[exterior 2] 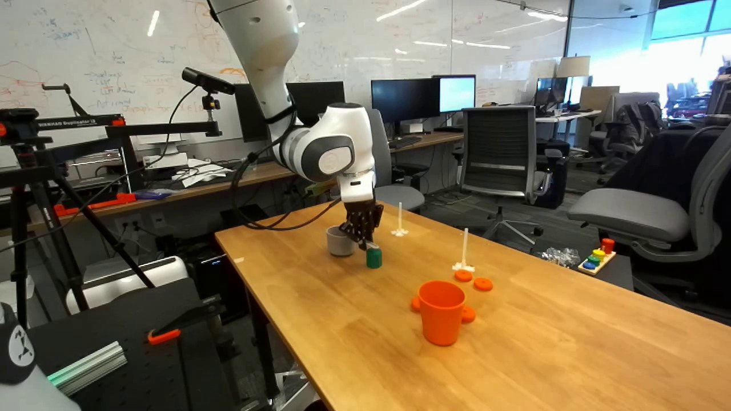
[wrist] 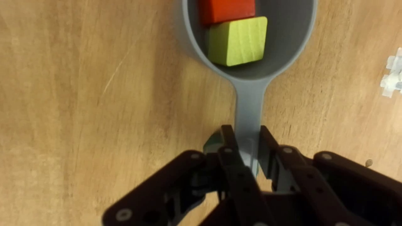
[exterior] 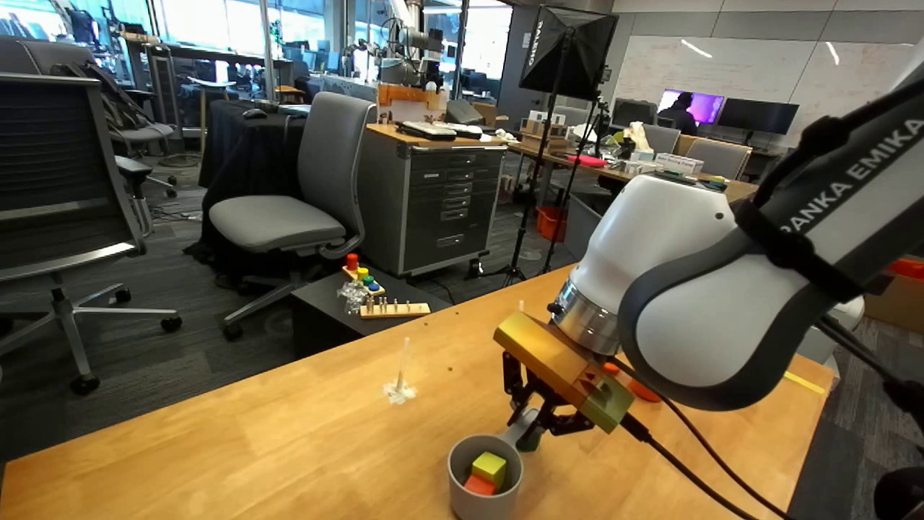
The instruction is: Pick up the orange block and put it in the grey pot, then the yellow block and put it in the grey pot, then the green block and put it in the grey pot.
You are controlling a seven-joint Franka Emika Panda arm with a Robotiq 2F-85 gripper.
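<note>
My arm (exterior: 711,310) is white and dark grey — pale "EMIKA" lettering (exterior: 882,152), black straps (exterior: 790,249), a silver collar (exterior: 586,321). My amber housing (exterior: 552,359) has an olive end and a black cable (exterior: 639,430); my gripper (wrist: 245,129) is black and jointed — dotted with round pale screws (wrist: 123,214).

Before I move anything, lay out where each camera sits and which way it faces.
Wrist view: sits just behind the hand, facing down at the pot; only the hand shows.
An exterior view: raised near the pot, facing across the table toward the drawer cabinet; arm and hand show.
An exterior view: raised, orange cup nearer than the pot, facing the whiteboard; arm and hand show.
Both exterior views share arm, hand, pot, table and green block.
</note>
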